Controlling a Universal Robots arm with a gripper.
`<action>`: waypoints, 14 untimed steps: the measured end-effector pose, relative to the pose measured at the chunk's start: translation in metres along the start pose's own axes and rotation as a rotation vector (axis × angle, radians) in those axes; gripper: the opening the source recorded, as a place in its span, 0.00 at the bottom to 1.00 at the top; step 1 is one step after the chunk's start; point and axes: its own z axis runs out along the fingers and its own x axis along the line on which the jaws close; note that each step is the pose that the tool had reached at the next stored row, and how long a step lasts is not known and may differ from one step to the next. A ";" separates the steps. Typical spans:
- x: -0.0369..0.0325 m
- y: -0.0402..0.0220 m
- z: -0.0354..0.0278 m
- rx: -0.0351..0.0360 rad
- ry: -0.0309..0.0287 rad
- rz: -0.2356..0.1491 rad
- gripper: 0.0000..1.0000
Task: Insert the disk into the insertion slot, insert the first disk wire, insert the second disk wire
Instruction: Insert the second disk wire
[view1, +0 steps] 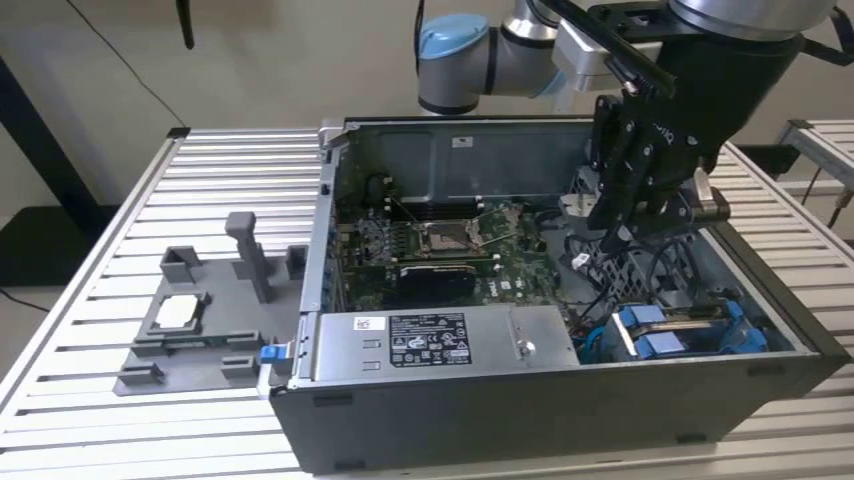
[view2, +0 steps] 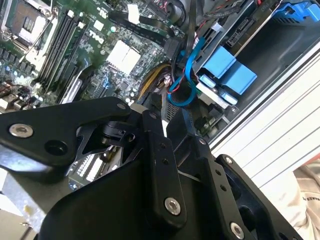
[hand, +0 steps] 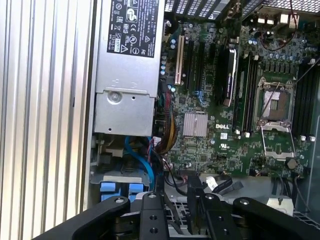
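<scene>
Overhead, tool (view1: 627, 215) hangs inside case (view1: 561, 400).

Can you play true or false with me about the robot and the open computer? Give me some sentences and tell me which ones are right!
1. The computer case lies on its side with its panel off. True.
2. The gripper hangs over the grey holder outside the case. False: it reaches down inside the case, above the cables next to the motherboard.
3. Bright blue plastic tabs sit in the case corner at the exterior view's right. True.
4. The silver power supply box stands on the slatted table outside the case. False: it sits inside the case, along its near wall.
5. The grey holder on the table has a small silver part lying in it. True.
</scene>
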 end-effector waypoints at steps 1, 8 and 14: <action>0.0000 0.0002 0.0000 0.0000 0.0000 0.000 0.33; -0.0002 0.0006 0.0000 0.0027 0.0005 0.000 0.33; -0.0002 0.0007 0.0000 0.0027 0.0003 0.000 0.33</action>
